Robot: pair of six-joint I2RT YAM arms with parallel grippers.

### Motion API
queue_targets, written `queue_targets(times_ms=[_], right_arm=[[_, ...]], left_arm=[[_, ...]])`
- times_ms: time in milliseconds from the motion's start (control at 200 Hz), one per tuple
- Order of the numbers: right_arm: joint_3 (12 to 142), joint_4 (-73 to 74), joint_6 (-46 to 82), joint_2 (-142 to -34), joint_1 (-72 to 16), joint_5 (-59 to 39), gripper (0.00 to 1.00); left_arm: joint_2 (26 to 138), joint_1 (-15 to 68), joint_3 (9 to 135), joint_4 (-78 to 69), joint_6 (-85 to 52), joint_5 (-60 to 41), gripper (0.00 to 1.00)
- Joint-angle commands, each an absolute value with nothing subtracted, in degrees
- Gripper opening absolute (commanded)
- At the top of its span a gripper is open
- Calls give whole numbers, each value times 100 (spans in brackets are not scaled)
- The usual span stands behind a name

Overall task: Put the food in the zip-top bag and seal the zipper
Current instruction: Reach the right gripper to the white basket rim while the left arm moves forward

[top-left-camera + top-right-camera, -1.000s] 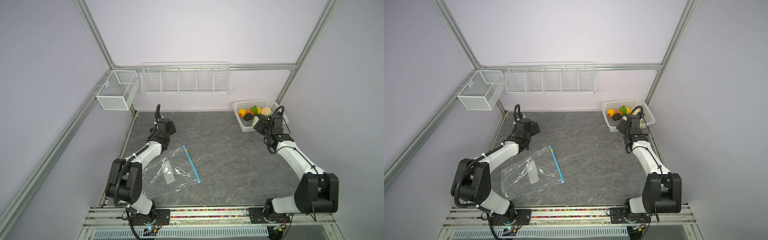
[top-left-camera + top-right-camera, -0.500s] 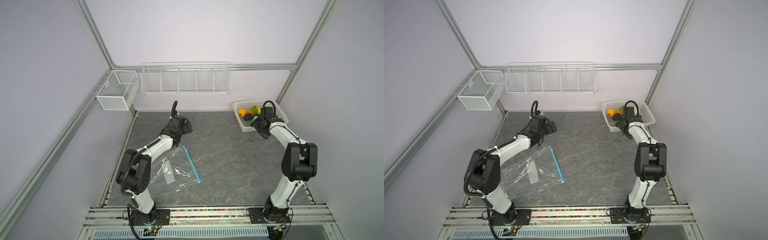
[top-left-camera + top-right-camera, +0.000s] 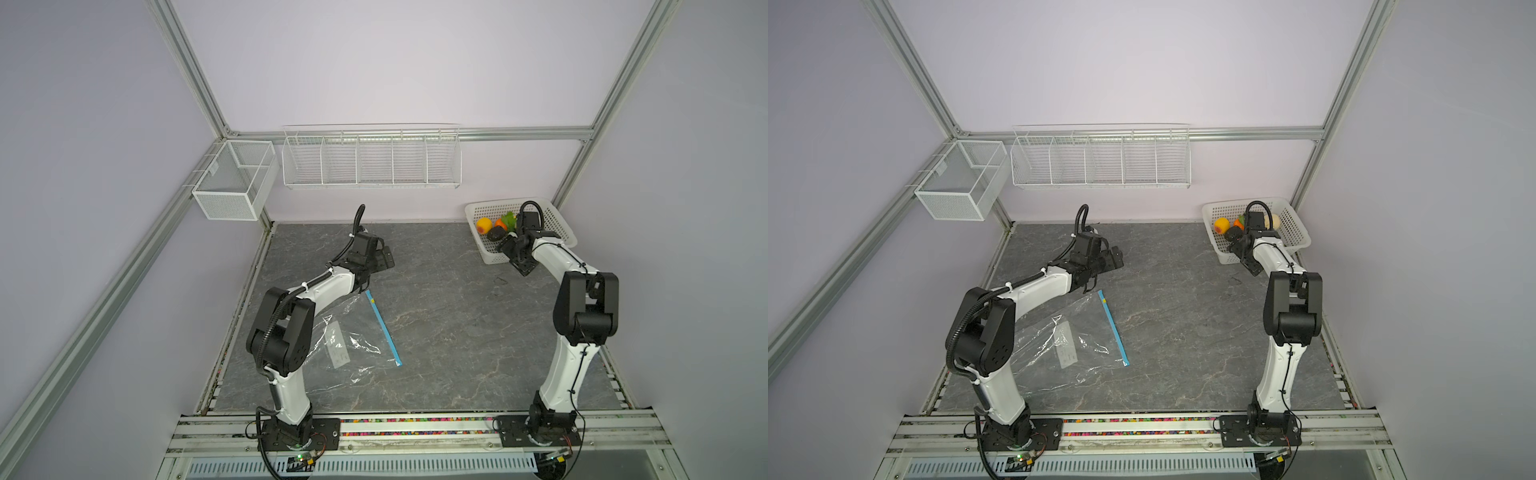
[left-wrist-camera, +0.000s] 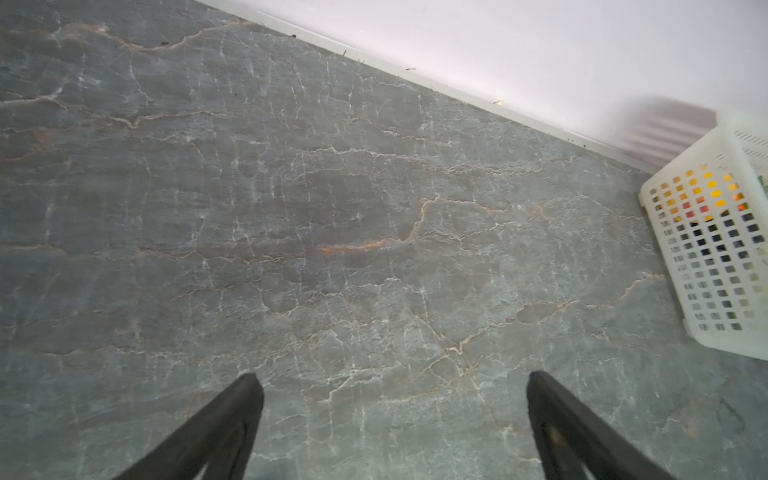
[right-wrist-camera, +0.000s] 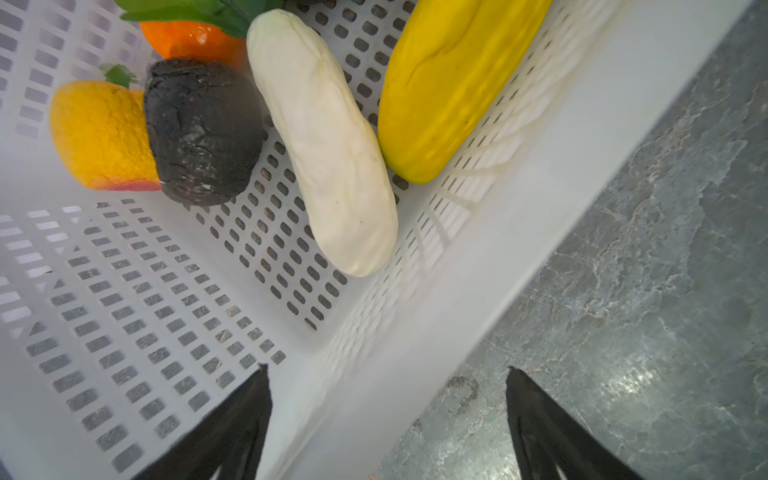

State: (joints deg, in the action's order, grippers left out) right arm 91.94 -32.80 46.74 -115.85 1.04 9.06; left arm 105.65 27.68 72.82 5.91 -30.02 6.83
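The zip-top bag lies flat on the grey counter, on the near-left side, just beside the left arm's base link, and no food shows inside it. Its zipper runs along the bag's right edge as a light-blue strip, with the small yellow slider tab at its far end. Both top views show the bag and zipper in the same place.

The left gripper hangs over bare counter just past the bag's far end, pointing to the right. In the left wrist view its fingers are spread wide with only counter between them.

All the food sits in the white perforated basket at the far-right corner, well apart from the bag. The right wrist view shows a white oblong piece lying against a yellow oblong piece, with a dark lump touching a yellow-red peach, and an orange under green leaves behind them.

The right gripper is at the basket's near-left corner. Its jaws are wide apart and empty: one finger is over the basket's floor, the other over the counter outside the wall. Whether either touches the basket cannot be told.
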Motion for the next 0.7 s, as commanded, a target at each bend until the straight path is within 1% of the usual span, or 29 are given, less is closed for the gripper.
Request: queue_targets(times_ms=[0,275,375,655,695], right_arm=[[9305,-3445,4763,-11654,104,826,89],[9164,-3491,4431,-11500,21,813,89],[9062,-3456,4313,-11399,-25,714,94],[8706,-3611,4063,-10837,-213,951,94],[8688,-3692,4027,-10783,-250,1037,93]], left_arm=[[10690,2820,7453,579,-3146,580,99],[10675,2830,7462,527,-3243,484,99],[10670,2833,7462,494,-3270,464,99],[10710,2839,7529,387,-3342,346,100],[10722,2839,7557,400,-3348,292,99]])
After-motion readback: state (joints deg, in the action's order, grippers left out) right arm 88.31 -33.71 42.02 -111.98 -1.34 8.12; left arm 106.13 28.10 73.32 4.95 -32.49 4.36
